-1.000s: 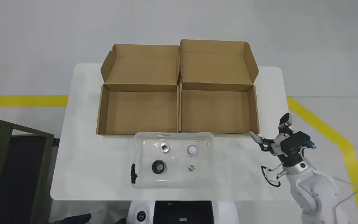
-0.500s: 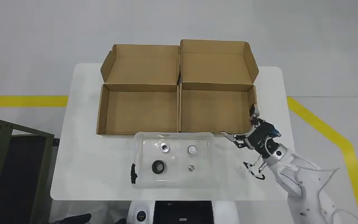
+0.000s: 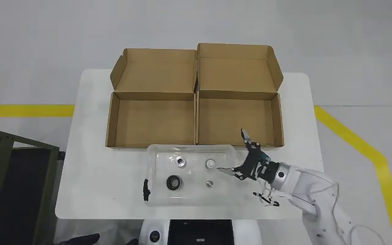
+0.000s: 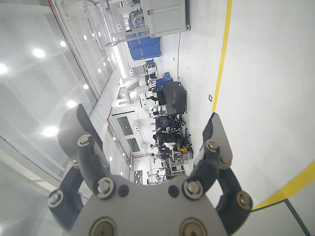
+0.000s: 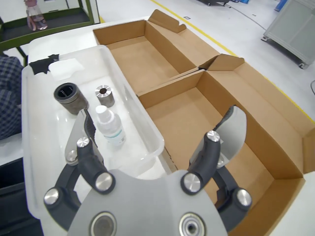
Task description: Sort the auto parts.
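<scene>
Both grippers have their fingers spread wide and hold nothing: the left gripper [image 4: 147, 111] faces the open room away from the white worktop [image 3: 92, 153], while the right gripper [image 3: 233, 152] [image 5: 159, 112] hangs above the far right corner of the clear rectangular plastic tray [image 3: 150, 184] [image 5: 157, 146], one finger over the tray's inside, the other over the near wall of the box behind it. That tray sits at the middle of the worktop's near edge, with a scrap of black tape [image 3: 146, 188] [image 5: 44, 66] on its left rim. Inside, nearest, lie the black ring-shaped bearing [image 3: 174, 182] [image 5: 70, 96] on the left and a small silver metal part [image 3: 210, 182] on the right; just beyond them stand the silver metal cylinder [image 3: 179, 162] [image 5: 104, 95] and the small white plastic bottle [image 3: 211, 163] [image 5: 112, 126]. Farther back, touching side by side, the left brown cardboard box [image 3: 153, 122] [image 5: 137, 57] and the right brown cardboard box [image 3: 236, 122] [image 5: 196, 114] lie open, their lids folded back toward the worktop's far edge
</scene>
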`<state>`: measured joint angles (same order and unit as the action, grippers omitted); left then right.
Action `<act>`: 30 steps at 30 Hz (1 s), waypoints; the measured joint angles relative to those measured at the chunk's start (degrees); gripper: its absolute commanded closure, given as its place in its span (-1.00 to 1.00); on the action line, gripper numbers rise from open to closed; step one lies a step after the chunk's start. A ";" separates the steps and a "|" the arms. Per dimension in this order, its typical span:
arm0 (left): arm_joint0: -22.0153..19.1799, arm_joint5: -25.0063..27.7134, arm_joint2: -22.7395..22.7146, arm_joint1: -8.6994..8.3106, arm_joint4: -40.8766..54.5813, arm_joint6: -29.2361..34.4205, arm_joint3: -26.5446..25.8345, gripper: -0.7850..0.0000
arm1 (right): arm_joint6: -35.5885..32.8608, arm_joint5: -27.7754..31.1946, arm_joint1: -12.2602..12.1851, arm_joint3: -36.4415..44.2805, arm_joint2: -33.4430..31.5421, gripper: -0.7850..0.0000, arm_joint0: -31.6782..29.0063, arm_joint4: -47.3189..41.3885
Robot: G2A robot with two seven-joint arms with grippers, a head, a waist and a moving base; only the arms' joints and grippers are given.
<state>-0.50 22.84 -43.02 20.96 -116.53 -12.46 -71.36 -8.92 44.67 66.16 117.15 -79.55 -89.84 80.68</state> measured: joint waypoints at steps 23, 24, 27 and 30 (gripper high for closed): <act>0.00 0.00 0.00 0.00 0.00 0.00 0.00 -1.00 | -12.00 3.64 -0.28 -2.19 11.81 -1.00 5.27 -0.14; 0.00 0.00 0.00 0.00 0.00 0.00 0.00 -1.00 | -12.19 3.64 -0.33 -2.22 12.00 -1.00 5.30 0.02; 0.00 0.00 0.00 0.00 0.00 0.00 0.00 -1.00 | -12.52 3.37 -0.45 -2.47 12.37 -1.00 5.42 0.19; 0.00 0.00 0.00 0.00 0.00 0.00 0.00 -1.00 | -12.85 3.13 -0.56 -2.66 12.65 -1.00 5.53 0.19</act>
<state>-0.50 22.84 -43.02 20.96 -116.53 -12.46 -71.36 -21.77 47.79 65.60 114.49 -66.89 -84.31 80.87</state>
